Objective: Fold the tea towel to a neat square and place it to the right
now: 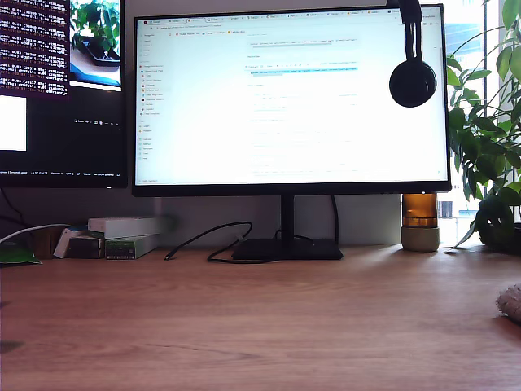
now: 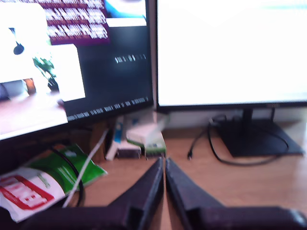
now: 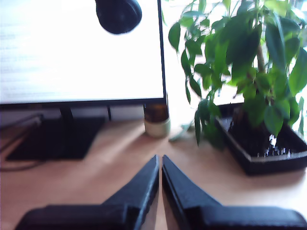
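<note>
Tea towel point(image 1: 511, 301) shows only at the exterior view's right edge

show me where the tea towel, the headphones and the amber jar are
tea towel point(image 1: 511, 301): exterior view, fluffy edge showing at the right border
headphones point(image 1: 412, 82): exterior view, round ear cup
amber jar point(image 1: 420, 209): exterior view, brown glass body

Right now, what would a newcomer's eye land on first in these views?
The big bright monitor fills the middle of the exterior view, headphones hanging off its upper corner on that view's right. A leafy plant crowds that same side. Only a sliver of the tea towel shows at that view's right edge; my first gripper and second gripper are shut, holding nothing.
</note>
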